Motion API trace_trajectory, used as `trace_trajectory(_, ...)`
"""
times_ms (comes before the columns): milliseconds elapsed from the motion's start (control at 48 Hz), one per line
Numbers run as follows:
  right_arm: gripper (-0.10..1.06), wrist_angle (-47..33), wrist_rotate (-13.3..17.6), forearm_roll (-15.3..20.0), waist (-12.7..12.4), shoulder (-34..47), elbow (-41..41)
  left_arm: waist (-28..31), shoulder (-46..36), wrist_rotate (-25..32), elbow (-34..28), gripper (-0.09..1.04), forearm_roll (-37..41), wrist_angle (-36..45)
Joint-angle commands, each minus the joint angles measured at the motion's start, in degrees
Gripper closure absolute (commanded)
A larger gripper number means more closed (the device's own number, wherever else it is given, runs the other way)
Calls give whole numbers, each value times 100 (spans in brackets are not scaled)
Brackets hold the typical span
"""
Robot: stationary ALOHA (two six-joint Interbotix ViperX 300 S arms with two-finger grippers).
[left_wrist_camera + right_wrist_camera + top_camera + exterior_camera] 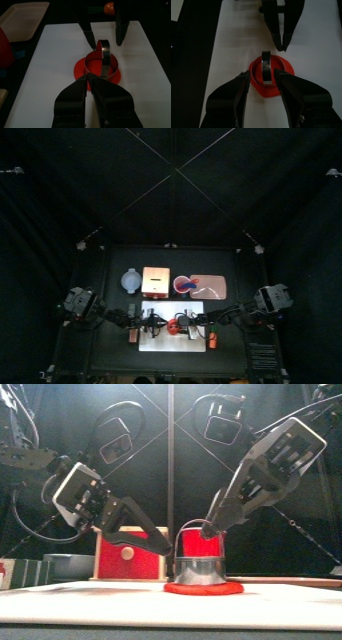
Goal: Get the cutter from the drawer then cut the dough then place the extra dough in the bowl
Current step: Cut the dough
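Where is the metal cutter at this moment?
In the front view, the cutter stands on the red dough disc at the middle of the white cutting board, between the left gripper and the right gripper.

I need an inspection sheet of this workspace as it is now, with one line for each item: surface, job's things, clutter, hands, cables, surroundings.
surface: white board on the black table, bare around the dough.
job's things: metal cutter stands upright on the red dough, mid-board; bowl and wooden box behind the board.
clutter: pink tray with toys at the back; small orange toy by the board's edge.
hands: right hand open, jaws on either side of the cutter; left hand shut, tips near the dough's rim.
cables: nothing seen on the table.
surroundings: black curtains.
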Motion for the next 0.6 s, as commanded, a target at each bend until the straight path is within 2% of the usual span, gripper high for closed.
trace_trajectory(21,17,114,9,-97,-70,-123,-202,35,-26,18,-149,41,-9,62)
trace_trajectory(250,17,369,26,-229,-141,-18,-378,79,79,44,-246,41,0,246)
trace_trajectory(604,17,492,26,-255,-97,79,-519,272,308,35,-387,41,0,659)
